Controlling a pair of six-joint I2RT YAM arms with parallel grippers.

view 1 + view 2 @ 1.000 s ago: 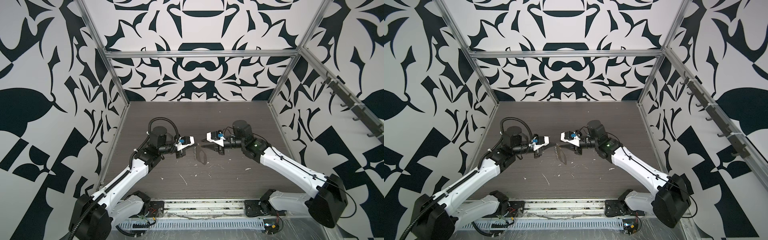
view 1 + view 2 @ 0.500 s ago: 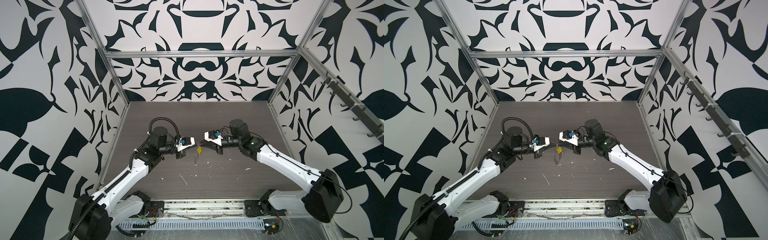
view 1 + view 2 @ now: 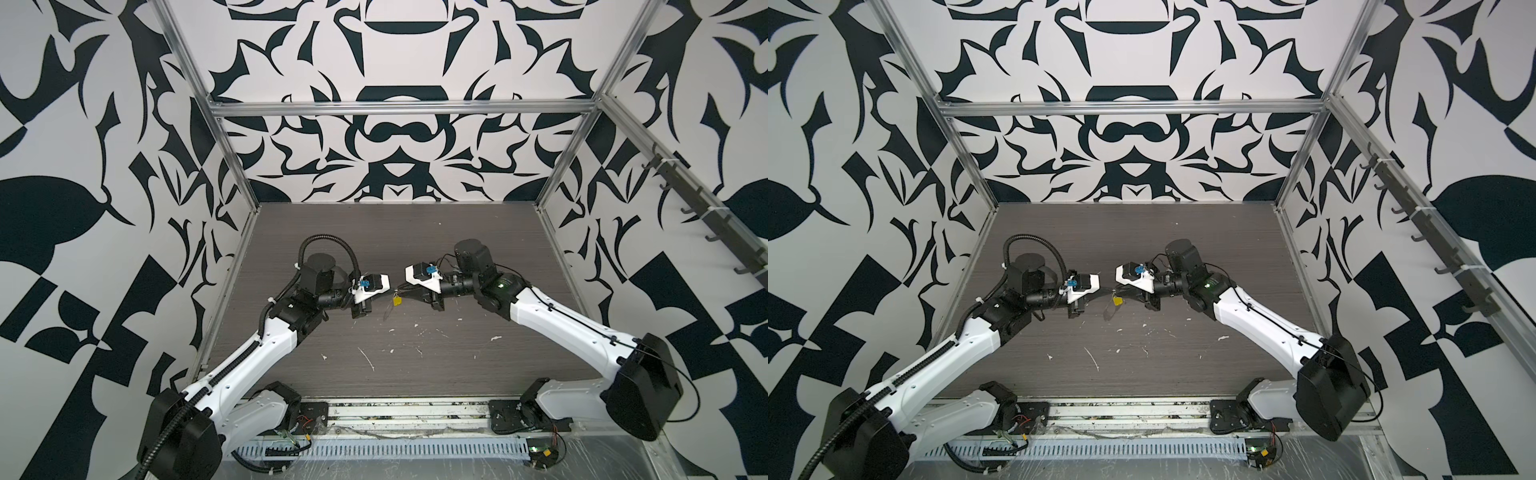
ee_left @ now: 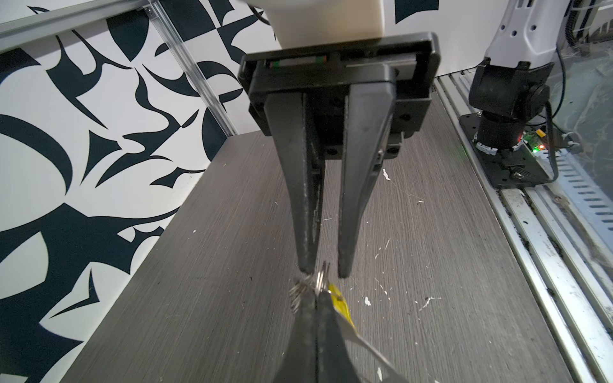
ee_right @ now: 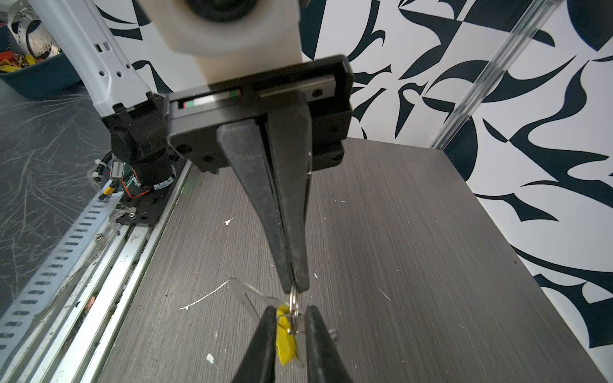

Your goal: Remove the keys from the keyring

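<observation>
My left gripper [image 4: 315, 293] is shut on the keyring [image 4: 321, 277], a small bunch of silver rings held above the table; it also shows as thin rings [image 5: 293, 300] in the right wrist view. The keys hang from it: a yellow tag [image 4: 339, 298] [image 5: 284, 345] with a silver blade [image 4: 371, 348]. My right gripper [image 5: 291, 313] faces the left one tip to tip, its jaws a little apart, one on each side of the rings and touching nothing. In both top views the tag [image 3: 397, 300] [image 3: 1118, 301] dangles between the two grippers. I cannot make out the strap.
White scraps [image 3: 368, 359] litter the dark wood-grain table [image 3: 415, 241]. Both arm bases [image 3: 515, 415] and a metal rail [image 3: 395, 409] run along the front edge. Patterned walls with aluminium posts [image 3: 232, 149] close in the sides and back.
My right gripper has moved left, up to the left gripper's tips. The hanging bundle has turned, so the yellow tag now shows. The left arm has held still.
</observation>
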